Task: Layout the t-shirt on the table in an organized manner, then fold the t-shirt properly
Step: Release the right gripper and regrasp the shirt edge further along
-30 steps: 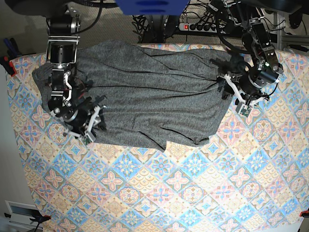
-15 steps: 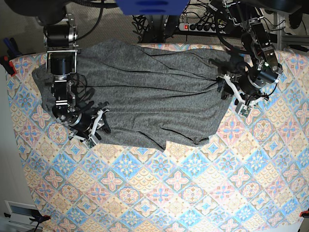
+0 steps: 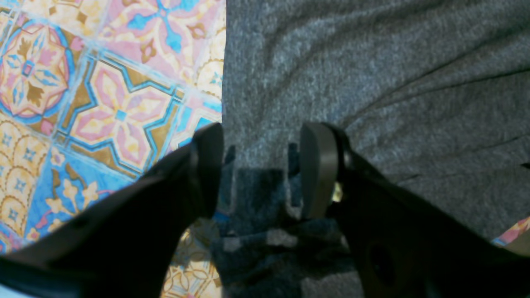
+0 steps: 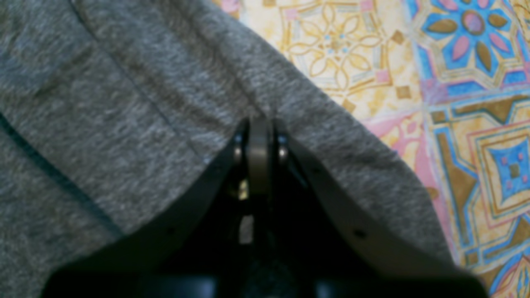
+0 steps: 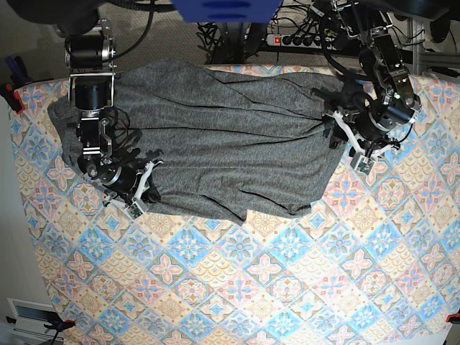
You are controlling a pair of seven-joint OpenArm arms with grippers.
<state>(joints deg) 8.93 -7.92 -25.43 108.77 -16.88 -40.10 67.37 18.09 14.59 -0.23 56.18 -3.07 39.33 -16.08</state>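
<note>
The right gripper (image 4: 258, 136) is pinching the t-shirt (image 5: 230, 136) hem, jaws closed; the left gripper (image 3: 258, 165) is straddling its edge, jaws parted.

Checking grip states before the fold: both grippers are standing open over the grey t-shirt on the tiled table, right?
Not quite. The right gripper is shut, pinching the t-shirt's edge, as the right wrist view shows. The left gripper does stand open over the shirt on the table.

Even, bright light overhead; the right wrist view somewhat soft, the left wrist and base views sharp
</note>
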